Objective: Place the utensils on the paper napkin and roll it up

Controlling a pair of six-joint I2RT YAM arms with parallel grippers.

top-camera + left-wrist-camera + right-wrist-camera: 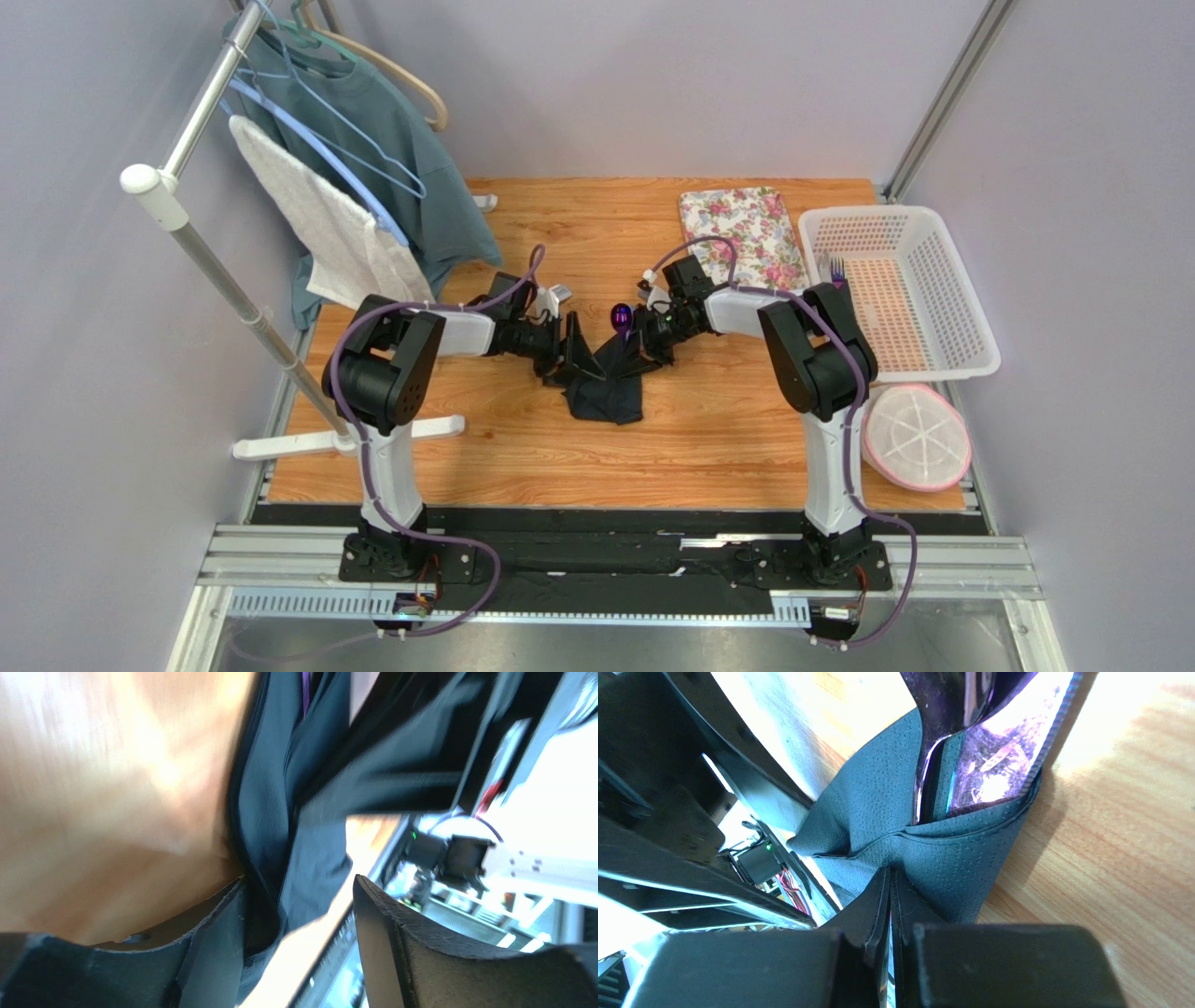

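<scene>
**Right gripper** point(890, 882): clenched. In the right wrist view the two fingers point(990, 966) meet with no gap and pinch a fold of the paper napkin point(948, 861) at lower centre of the frame.

**Paper napkin:** black and finely embossed. It is folded into a pocket above the fingertips, with its right edge resting on the wooden table point(1102, 847).

**Utensils** point(990, 756): glossy purple. They stand in the pocket and project from its mouth toward the top of the frame. Their lower ends are hidden inside the fold.

**Left gripper** point(298, 882): released. In the left wrist view the jaws stand apart at the bottom of the frame. A hanging fold of the napkin fills the left part of the gap, against the left-hand finger point(210, 938). The right-hand finger is clear of the napkin. This view is motion-blurred.

**Top external view:**
- Both grippers meet at mid-table, over the upper end of the crumpled napkin.
- The round bowl of the spoon point(620, 315) shows between the grippers, just above the napkin.
- Upper right of the grippers: a floral mat point(744, 231).
- Right of the mat: a white mesh basket point(968, 367).
- Below the basket: a round pink-rimmed lid point(916, 434).
- Left edge: a garment rack point(225, 273) carrying a teal shirt point(421, 182) and a white towel point(330, 231).
</scene>
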